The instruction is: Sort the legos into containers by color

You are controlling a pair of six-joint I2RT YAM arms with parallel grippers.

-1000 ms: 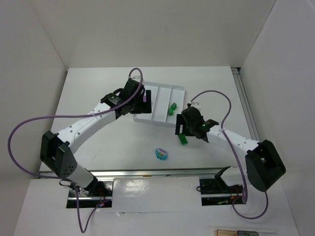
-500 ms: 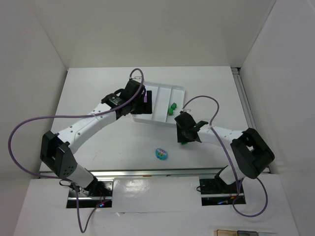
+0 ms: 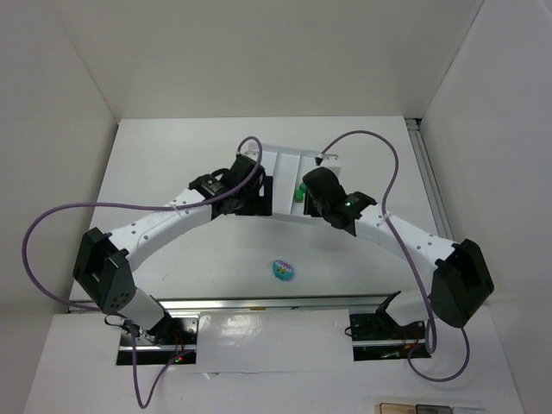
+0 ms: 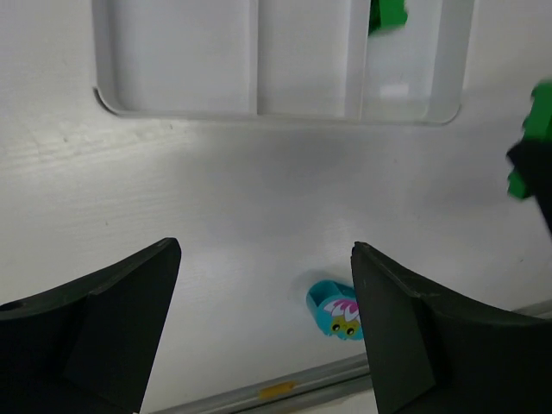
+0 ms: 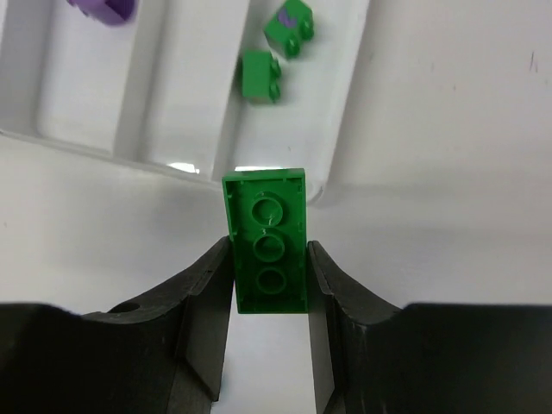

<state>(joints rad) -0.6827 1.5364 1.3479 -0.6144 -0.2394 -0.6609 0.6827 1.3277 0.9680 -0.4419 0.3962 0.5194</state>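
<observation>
Right wrist view: right hand [image 5: 269,259] grips 1 green blocky brick [image 5: 266,226] at the white tray's [image 5: 348,90] near rim; released here, it may miss.

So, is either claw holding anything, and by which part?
The right gripper pinches a green brick by its two long sides, with its hollow underside showing. The left gripper is open and empty.

cyan piece [image 3: 283,269]: open table around | tray [image 3: 286,164]: left arm [image 3: 172,216], right arm [image 3: 392,231] overhead

left pincer [image 4: 266,259] spread, right pincer [image 5: 269,250] clamped
</observation>
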